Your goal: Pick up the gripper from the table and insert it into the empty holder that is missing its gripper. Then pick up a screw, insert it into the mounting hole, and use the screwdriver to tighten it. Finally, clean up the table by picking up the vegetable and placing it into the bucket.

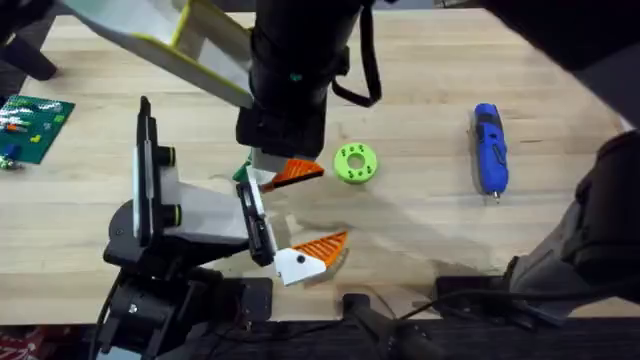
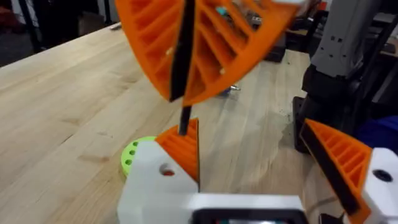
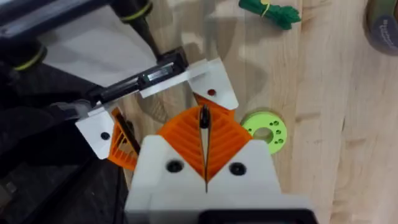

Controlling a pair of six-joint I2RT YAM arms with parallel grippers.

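Observation:
The holder (image 1: 190, 212) stands at the left of the table (image 1: 420, 60) on my left arm's end. Both its mounts carry an orange ribbed gripper fingertip, one (image 1: 303, 172) nearer the green disc, the other (image 1: 322, 247) nearer the front edge. They are my left gripper's (image 2: 258, 158) own fingers and stand apart. My right gripper (image 3: 203, 115) hangs straight down over the far fingertip (image 2: 181, 146), shut on a thin black screw (image 2: 183, 123) that pokes out below its pads. The blue screwdriver (image 1: 488, 148) lies to the right. The green vegetable (image 3: 270, 11) lies beyond the holder.
A green disc (image 1: 355, 163) with small holes sits just right of the holder. A green circuit board (image 1: 35, 125) lies at the far left edge. My right arm (image 1: 300, 70) crosses the middle, large and dark. Bare wood lies between the disc and the screwdriver.

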